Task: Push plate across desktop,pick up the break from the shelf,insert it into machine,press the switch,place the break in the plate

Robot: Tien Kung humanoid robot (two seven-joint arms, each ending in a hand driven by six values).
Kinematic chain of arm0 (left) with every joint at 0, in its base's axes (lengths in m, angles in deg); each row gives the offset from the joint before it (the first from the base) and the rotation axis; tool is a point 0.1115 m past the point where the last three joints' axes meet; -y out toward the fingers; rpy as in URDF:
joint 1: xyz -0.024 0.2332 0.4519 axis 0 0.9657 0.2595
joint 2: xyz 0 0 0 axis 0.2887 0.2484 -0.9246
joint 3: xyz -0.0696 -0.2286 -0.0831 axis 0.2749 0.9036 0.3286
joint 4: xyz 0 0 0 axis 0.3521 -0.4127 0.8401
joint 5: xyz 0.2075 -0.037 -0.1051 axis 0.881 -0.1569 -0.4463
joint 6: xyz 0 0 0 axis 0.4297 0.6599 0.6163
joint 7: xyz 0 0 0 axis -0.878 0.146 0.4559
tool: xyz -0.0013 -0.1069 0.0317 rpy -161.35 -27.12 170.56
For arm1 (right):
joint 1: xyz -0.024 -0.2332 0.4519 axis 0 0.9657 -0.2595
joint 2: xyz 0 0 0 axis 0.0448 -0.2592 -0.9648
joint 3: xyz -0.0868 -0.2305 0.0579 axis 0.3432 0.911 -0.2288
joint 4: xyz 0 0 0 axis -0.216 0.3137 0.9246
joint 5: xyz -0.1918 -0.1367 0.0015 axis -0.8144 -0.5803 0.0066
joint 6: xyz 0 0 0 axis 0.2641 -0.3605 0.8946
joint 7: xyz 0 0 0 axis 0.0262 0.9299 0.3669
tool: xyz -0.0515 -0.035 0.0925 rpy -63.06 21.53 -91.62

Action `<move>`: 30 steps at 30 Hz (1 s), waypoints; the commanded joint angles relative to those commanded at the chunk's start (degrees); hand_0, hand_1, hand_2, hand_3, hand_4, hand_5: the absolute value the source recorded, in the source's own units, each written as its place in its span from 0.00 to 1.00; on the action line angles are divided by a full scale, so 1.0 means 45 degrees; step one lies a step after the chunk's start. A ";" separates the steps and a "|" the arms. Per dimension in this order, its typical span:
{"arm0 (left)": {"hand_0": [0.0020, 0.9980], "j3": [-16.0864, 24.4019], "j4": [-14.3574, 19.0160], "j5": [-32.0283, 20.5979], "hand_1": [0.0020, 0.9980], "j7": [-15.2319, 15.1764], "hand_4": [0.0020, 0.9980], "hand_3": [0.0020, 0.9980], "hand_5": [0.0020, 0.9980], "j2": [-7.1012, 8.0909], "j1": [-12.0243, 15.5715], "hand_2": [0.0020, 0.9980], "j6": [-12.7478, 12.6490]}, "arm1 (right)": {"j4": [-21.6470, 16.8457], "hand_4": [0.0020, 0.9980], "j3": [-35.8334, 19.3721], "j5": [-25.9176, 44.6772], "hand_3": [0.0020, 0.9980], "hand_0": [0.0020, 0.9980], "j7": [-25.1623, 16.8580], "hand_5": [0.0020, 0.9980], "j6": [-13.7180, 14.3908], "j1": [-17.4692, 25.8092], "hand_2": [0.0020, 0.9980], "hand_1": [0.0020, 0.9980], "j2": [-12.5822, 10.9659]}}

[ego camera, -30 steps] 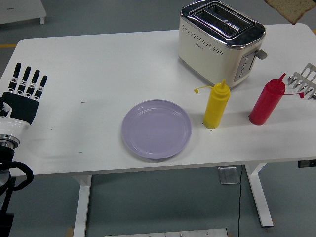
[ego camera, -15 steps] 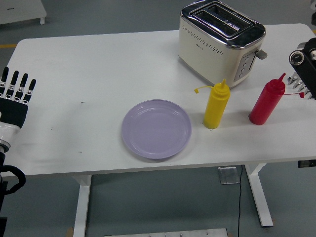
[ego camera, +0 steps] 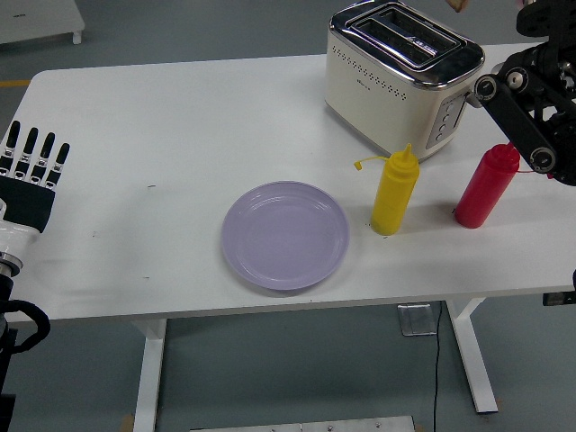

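Observation:
The lavender plate point(ego camera: 285, 235) lies at the table's front centre. A cream and chrome toaster point(ego camera: 400, 76) stands at the back right with both slots showing nothing inside. My left hand point(ego camera: 34, 157) rests at the left edge, fingers straight and spread, holding nothing. My right arm point(ego camera: 522, 108) reaches up past the toaster's right side, and its hand runs out of the picture's top right corner. A small tan sliver point(ego camera: 457, 4), perhaps a corner of the bread, shows at the top edge above the toaster. The shelf is hidden behind the right arm.
A yellow squeeze bottle point(ego camera: 394, 193) stands right of the plate. A red squeeze bottle point(ego camera: 481, 189) stands further right, just under my right arm. The toaster's lever and buttons point(ego camera: 447, 121) face the right side.
My right arm has swung in from the right edge, up and left over the rack toward the toaster. The bread seen earlier at the top right is gone from there. My left hand drew back slightly.

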 joint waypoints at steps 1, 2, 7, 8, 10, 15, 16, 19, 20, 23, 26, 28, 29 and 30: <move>0.82 -0.0017 -0.0004 0.0003 0.87 -0.0001 0.61 0.84 1.00 0.0000 0.0002 0.95 -0.0003 | 0.0110 0.25 0.0037 -0.0003 0.49 0.29 0.0063 0.07 -0.0036 -0.0066 0.43 0.36 0.0068; 0.82 -0.0041 -0.0011 0.0007 0.87 -0.0002 0.61 0.84 1.00 -0.0002 0.0005 0.95 -0.0006 | 0.0266 0.22 0.0096 0.0000 0.49 0.30 0.0135 0.06 -0.0089 -0.0159 0.43 0.36 0.0165; 0.82 -0.0113 -0.0044 0.0032 0.87 -0.0008 0.61 0.84 1.00 -0.0011 0.0005 0.95 -0.0014 | 0.0802 0.22 0.0404 -0.0013 0.49 0.30 0.0412 0.06 -0.0314 -0.0476 0.43 0.36 0.0536; 0.82 -0.0119 -0.0048 0.0037 0.87 -0.0010 0.61 0.84 1.00 -0.0013 0.0006 0.95 -0.0016 | 0.0870 0.20 0.0476 -0.0018 0.49 0.30 0.0448 0.06 -0.0350 -0.0513 0.42 0.35 0.0597; 0.82 -0.0124 -0.0055 0.0045 0.87 -0.0013 0.61 0.84 1.00 -0.0015 0.0010 0.95 -0.0019 | 0.0974 0.20 0.0601 -0.0031 0.49 0.30 0.0524 0.06 -0.0407 -0.0565 0.42 0.35 0.0697; 0.82 -0.0119 -0.0072 0.0057 0.87 -0.0017 0.61 0.84 1.00 -0.0022 0.0017 0.95 -0.0022 | 0.1182 0.20 0.0804 -0.0077 0.49 0.30 0.0691 0.06 -0.0498 -0.0620 0.42 0.35 0.0912; 0.82 -0.0118 -0.0076 0.0058 0.87 -0.0017 0.61 0.84 1.00 -0.0024 0.0016 0.95 -0.0023 | 0.1209 0.20 0.0830 -0.0084 0.49 0.30 0.0713 0.06 -0.0506 -0.0623 0.42 0.35 0.0944; 0.82 -0.0120 -0.0099 0.0067 0.87 -0.0017 0.61 0.84 1.00 -0.0028 0.0008 0.95 -0.0025 | 0.1280 0.20 0.0920 -0.0116 0.49 0.30 0.0781 0.06 -0.0543 -0.0622 0.42 0.35 0.1044; 0.82 -0.0122 -0.0111 0.0070 0.87 -0.0018 0.61 0.84 1.00 -0.0032 0.0005 0.95 -0.0026 | 0.1292 0.20 0.0953 -0.0130 0.49 0.30 0.0803 0.06 -0.0550 -0.0618 0.42 0.35 0.1074; 0.82 -0.0128 -0.0135 0.0073 0.87 -0.0017 0.61 0.84 1.00 -0.0038 0.0004 0.95 -0.0026 | 0.1324 0.20 0.1015 -0.0158 0.49 0.30 0.0845 0.06 -0.0572 -0.0621 0.42 0.35 0.1137; 0.82 -0.0128 -0.0154 0.0075 0.87 -0.0016 0.61 0.84 1.00 -0.0045 0.0004 0.95 -0.0026 | 0.1344 0.20 0.1062 -0.0176 0.49 0.29 0.0877 0.06 -0.0589 -0.0632 0.42 0.35 0.1201; 0.82 -0.0131 -0.0160 0.0075 0.87 -0.0016 0.61 0.84 1.00 -0.0045 0.0002 0.95 -0.0025 | 0.1345 0.20 0.1085 -0.0187 0.49 0.29 0.0880 0.06 -0.0588 -0.0633 0.42 0.35 0.1224; 0.82 -0.0132 -0.0162 0.0076 0.87 -0.0016 0.61 0.84 1.00 -0.0045 0.0002 0.95 -0.0025 | 0.1350 0.20 0.1095 -0.0192 0.49 0.29 0.0881 0.06 -0.0588 -0.0633 0.42 0.35 0.1233; 0.82 -0.0132 -0.0162 0.0076 0.87 -0.0016 0.61 0.84 1.00 -0.0047 0.0000 0.95 -0.0025 | 0.1373 0.20 0.1113 -0.0201 0.49 0.29 0.0883 0.06 -0.0590 -0.0631 0.42 0.35 0.1249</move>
